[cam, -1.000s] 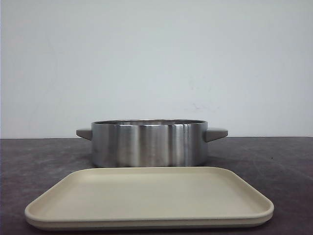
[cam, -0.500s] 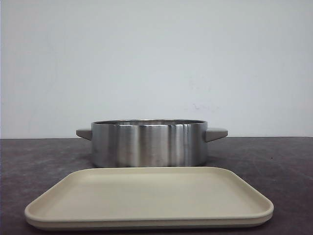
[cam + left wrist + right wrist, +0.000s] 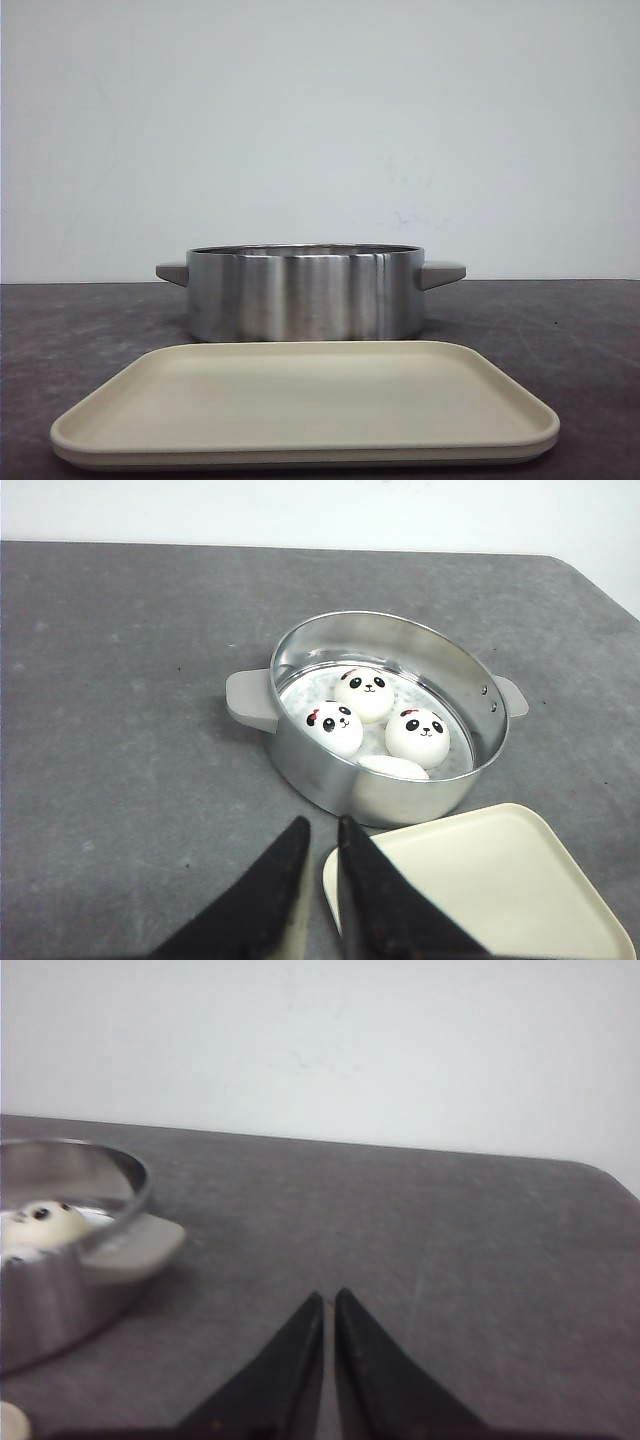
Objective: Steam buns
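A steel steamer pot (image 3: 305, 295) with grey handles stands on the table behind a bare beige tray (image 3: 305, 405). In the left wrist view the pot (image 3: 300, 765) holds white panda-faced buns: one at the back (image 3: 365, 693), one on the left (image 3: 334, 728), one on the right (image 3: 418, 736), and a fourth (image 3: 392, 768) partly hidden by the rim, its face not showing. My left gripper (image 3: 321, 828) is shut and empty above the tray's corner (image 3: 480, 880). My right gripper (image 3: 329, 1300) is shut and empty over bare table beside the pot (image 3: 60, 1250), where one bun (image 3: 45, 1222) shows.
The table is dark grey with a plain white wall behind it. The table's far edge and a rounded corner show in the left wrist view (image 3: 570, 565). Neither arm appears in the front view.
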Controlling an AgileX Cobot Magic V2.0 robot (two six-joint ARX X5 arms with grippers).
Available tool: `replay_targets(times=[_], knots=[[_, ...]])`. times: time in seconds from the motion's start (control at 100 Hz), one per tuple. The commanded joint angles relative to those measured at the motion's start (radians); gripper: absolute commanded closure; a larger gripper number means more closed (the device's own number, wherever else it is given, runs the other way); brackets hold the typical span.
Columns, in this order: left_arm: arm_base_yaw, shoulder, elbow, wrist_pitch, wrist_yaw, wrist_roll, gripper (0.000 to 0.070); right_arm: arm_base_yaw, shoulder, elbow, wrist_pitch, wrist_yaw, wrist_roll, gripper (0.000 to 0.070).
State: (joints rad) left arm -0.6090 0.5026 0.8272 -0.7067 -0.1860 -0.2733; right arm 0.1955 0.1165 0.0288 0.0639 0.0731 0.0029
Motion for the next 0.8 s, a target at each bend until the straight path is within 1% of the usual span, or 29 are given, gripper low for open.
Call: replay_targets(times=[0.0,0.12,0.24,0.3,0.42,0.52,0.79], knots=[[-0.005,0.003,0.012,0.012,-0.005,0.0,0.07,-0.011,-0.026,-0.018,0.006,-0.013,-0.011,0.0687],[-0.005,0.003,0.012,0.013,-0.005,0.0,0.07,-0.028,-0.064,-0.017,-0.093,-0.018,-0.011,0.0687],[-0.005,0.003,0.012,0.014,-0.005,0.0,0.07,-0.03,-0.117,-0.017,-0.204,-0.003,-0.014,0.0687],[-0.005,0.003,0.012,0.017,-0.005,0.0,0.07,-0.03,-0.113,-0.017,-0.238,0.005,-0.014,0.0687],[-0.005,0.003,0.013,0.019,-0.005,0.0,0.07,-0.03,-0.113,-0.017,-0.238,0.008,-0.019,0.0687],[-0.005,0.003,0.013,0.019,-0.005,0.0,0.07,-0.029,-0.113,-0.017,-0.229,0.034,-0.018,0.0687],[-0.005,0.003,0.013,0.019,-0.005,0.0,0.07,-0.029,-0.113,-0.017,-0.222,0.032,-0.018,0.0687]])
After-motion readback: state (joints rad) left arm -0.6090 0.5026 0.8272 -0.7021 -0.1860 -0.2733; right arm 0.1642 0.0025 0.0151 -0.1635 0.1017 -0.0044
